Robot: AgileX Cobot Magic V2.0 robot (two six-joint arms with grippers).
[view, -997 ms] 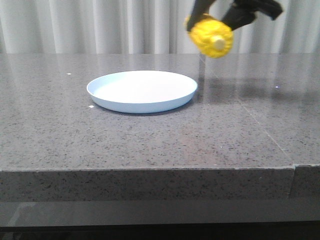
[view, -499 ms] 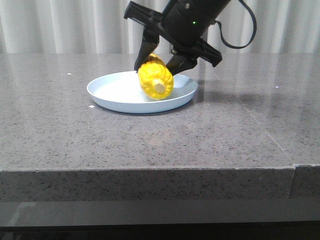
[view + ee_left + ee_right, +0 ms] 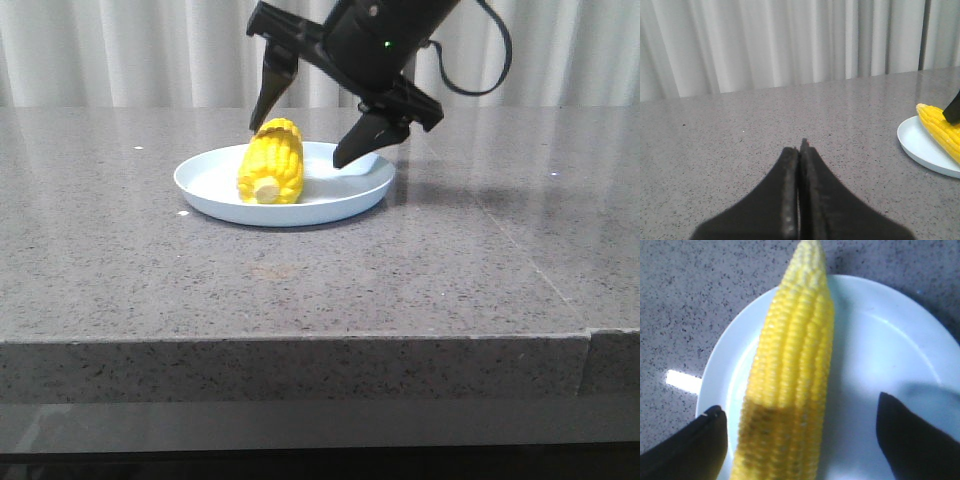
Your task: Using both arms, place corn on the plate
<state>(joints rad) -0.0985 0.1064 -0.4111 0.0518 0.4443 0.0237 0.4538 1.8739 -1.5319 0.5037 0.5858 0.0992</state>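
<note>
The yellow corn (image 3: 271, 163) lies on the pale blue-white plate (image 3: 340, 200), its pale stub end toward the camera, on the plate's left half. My right gripper (image 3: 305, 125) hangs just above the plate with its jaws wide open, one finger on each side of the cob, not touching it. In the right wrist view the corn (image 3: 790, 385) lies lengthwise on the plate (image 3: 880, 350) between the open fingers (image 3: 910, 435). My left gripper (image 3: 800, 150) is shut and empty over bare table; the plate (image 3: 920, 145) and corn (image 3: 942, 127) show off to its side.
The grey speckled stone table (image 3: 300, 280) has its front edge near the camera. White curtains (image 3: 150, 50) hang behind it. A seam runs across the table at the right (image 3: 520, 240).
The right gripper brought the corn down from the air at upper right onto the plate, then opened and let it go. The corn has rolled to the plate's left half.
</note>
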